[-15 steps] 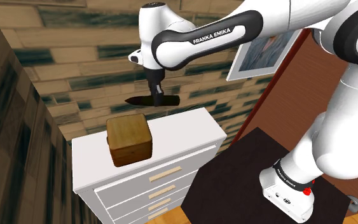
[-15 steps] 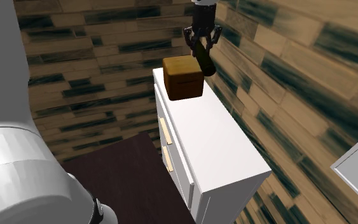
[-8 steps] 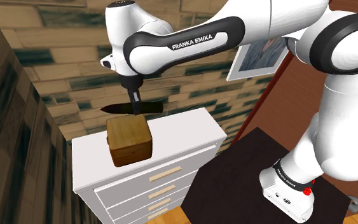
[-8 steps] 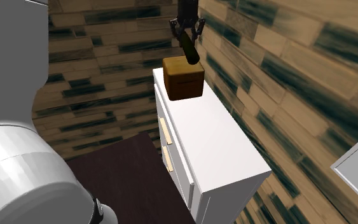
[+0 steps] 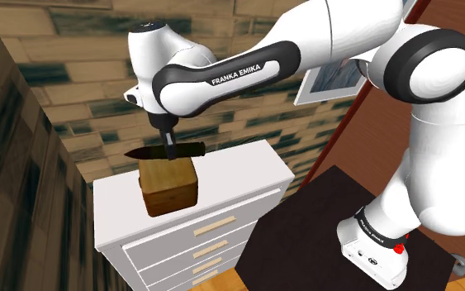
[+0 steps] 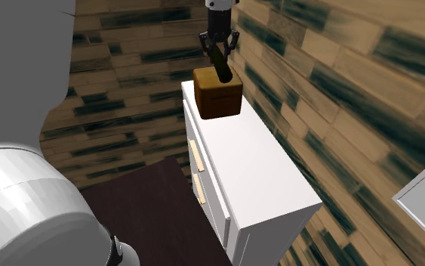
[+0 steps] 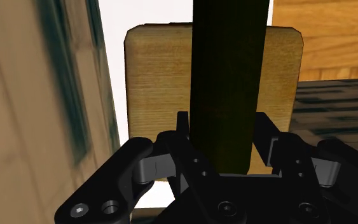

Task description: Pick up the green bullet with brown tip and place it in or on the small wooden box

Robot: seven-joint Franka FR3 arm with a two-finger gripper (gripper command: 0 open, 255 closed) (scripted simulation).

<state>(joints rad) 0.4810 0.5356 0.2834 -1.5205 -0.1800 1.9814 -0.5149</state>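
**drawer_dan:** Where's the bullet right now, and have you actually got hold of it?

**me:** Yep, the gripper [image 5: 169,151] is clamped on the bullet [image 5: 191,150], pinching it about mid-length. The shoulder view gives me the side-on look. The bullet lies roughly level, with its pointed end toward that view's left, right over the top of the small wooden box [image 5: 171,190]. The box sits on a white dresser [image 5: 243,186], at the end by the plank wall [image 5: 98,91].

**drawer_dan:** Touching the box or hovering?

**me:** Honestly can't tell. Side-on it looks just above the top edge, but there's no clear gap. The second exterior view looks along the dresser [image 6: 260,162] instead. From there the bullet [image 6: 224,68] is foreshortened and slants down out of the gripper [image 6: 220,45]. Its lower end overlaps the box [image 6: 218,100] top, so I can see it's over the box rather than off to one side.

**drawer_dan:** And the wrist cam?

**me:** That one looks straight down past the gripper [image 7: 222,137]. The bullet [image 7: 228,63] is a dark bar, nearly black with a greenish tinge. It runs across the box [image 7: 155,95] with wood showing on both sides of it. Both fingers [image 7: 182,127] sit tight against its flanks. I can't pick out the tip colour from there.
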